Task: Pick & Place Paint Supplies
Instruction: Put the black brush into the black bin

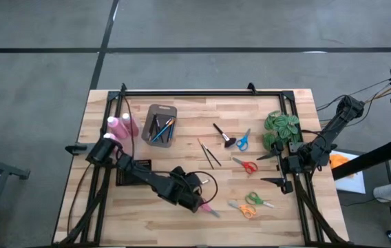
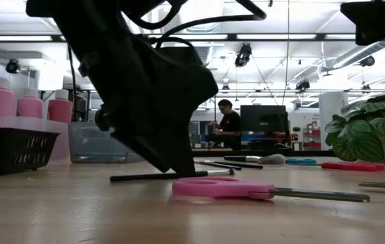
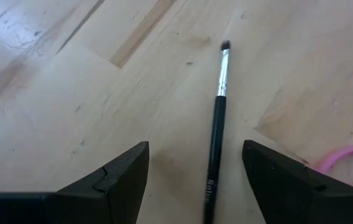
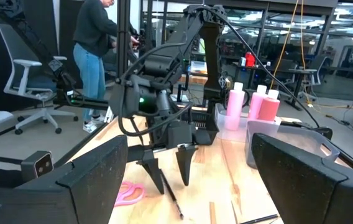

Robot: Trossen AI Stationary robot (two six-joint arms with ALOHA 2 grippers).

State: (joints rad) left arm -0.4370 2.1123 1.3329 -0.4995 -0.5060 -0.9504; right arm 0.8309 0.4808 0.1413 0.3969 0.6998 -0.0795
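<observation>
Far left of table: three pink bottles (image 1: 122,125) standing together at the table's edge, beside the grey bin (image 1: 160,125) already holding several thin brushes.

Left of centre, near the front edge: left gripper (image 1: 197,202) lowered close to the wood, directly over a black-handled paintbrush (image 3: 216,118). In the left wrist view, brush lying flat between the two fingers (image 3: 115,177), long axis running straight away from the gripper, ferrule and bristle tip at the far end, handle end passing in under the wrist. Fingers spread wide, well clear of the handle on both sides, gripping nothing. Brush sitting slightly nearer one finger than the other, so closure judged likely to nudge it sideways before it seats. Pink-handled scissors (image 3: 348,158) lying just beside that finger; contact with them a possible fault on descent. Low view confirms fingertips down at the table surface with the brush on the wood beside them.

Centre: two thin brushes (image 1: 209,153) and a stubby black brush (image 1: 222,133) loose on the wood, not yet collected.

Right: right gripper (image 1: 278,169) waiting near the green plant (image 1: 281,128), fingers wide apart, empty. Left arm plainly nearer to the brush.
</observation>
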